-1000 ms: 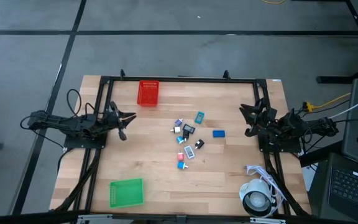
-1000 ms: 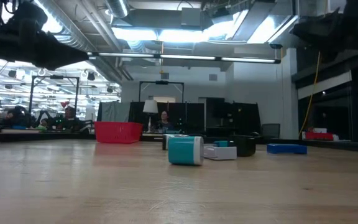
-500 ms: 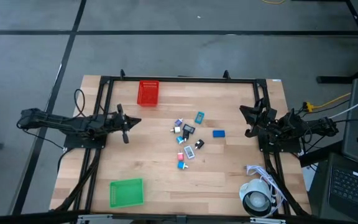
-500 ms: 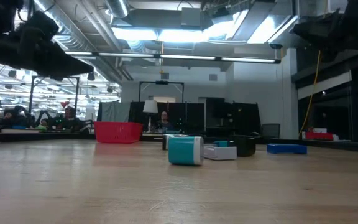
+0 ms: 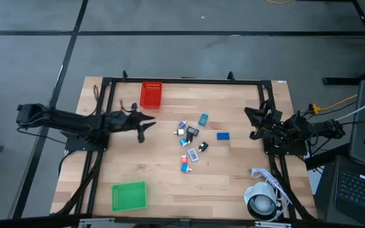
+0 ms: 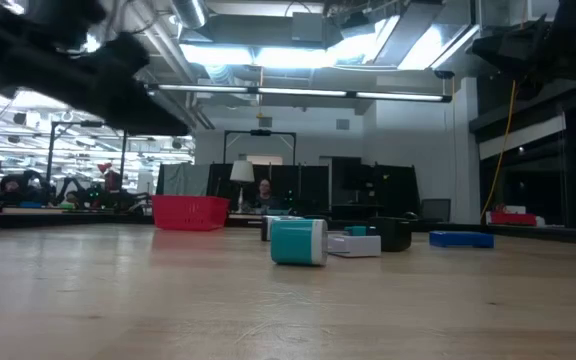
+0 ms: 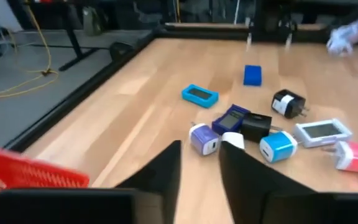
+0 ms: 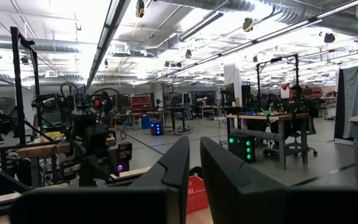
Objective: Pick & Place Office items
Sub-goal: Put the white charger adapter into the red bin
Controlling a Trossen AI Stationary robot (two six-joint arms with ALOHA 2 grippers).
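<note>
Bright ceiling strip lights glare; left wrist view blurred.
</note>
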